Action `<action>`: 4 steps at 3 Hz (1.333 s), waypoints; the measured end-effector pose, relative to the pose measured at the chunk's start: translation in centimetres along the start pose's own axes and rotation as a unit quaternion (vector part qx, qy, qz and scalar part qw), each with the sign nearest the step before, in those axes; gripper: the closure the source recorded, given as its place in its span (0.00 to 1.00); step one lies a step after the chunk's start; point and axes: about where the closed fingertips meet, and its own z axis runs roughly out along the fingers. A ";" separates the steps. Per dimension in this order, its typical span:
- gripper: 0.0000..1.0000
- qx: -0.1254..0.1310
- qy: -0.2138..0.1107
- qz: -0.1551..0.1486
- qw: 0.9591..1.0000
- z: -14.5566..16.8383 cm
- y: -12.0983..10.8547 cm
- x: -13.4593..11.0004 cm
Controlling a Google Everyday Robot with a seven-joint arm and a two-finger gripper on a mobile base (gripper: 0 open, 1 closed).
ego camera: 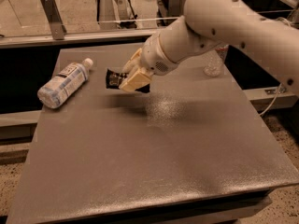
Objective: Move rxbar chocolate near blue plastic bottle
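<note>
The blue plastic bottle (64, 83) lies on its side at the table's left, white cap pointing to the back right. My gripper (132, 79) is shut on the rxbar chocolate (115, 79), a black wrapper that sticks out to the left of the cream fingers. The bar is held above the table, a short way to the right of the bottle's cap end and apart from it. The white arm reaches in from the upper right.
A clear water bottle (215, 62) stands at the table's back right, partly behind the arm. The grey table (154, 157) has a front edge near the bottom. A metal rail and floor lie beyond the back edge.
</note>
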 end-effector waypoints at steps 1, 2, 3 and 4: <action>1.00 -0.011 -0.018 0.003 1.000 4.1 -0.1 -1.5; 0.74 -0.030 -0.031 0.017 0.999 8.0 0.5 -2.1; 0.51 -0.040 -0.038 0.020 0.998 9.8 0.9 -2.6; 0.27 -0.048 -0.040 0.023 0.998 11.0 1.3 -2.8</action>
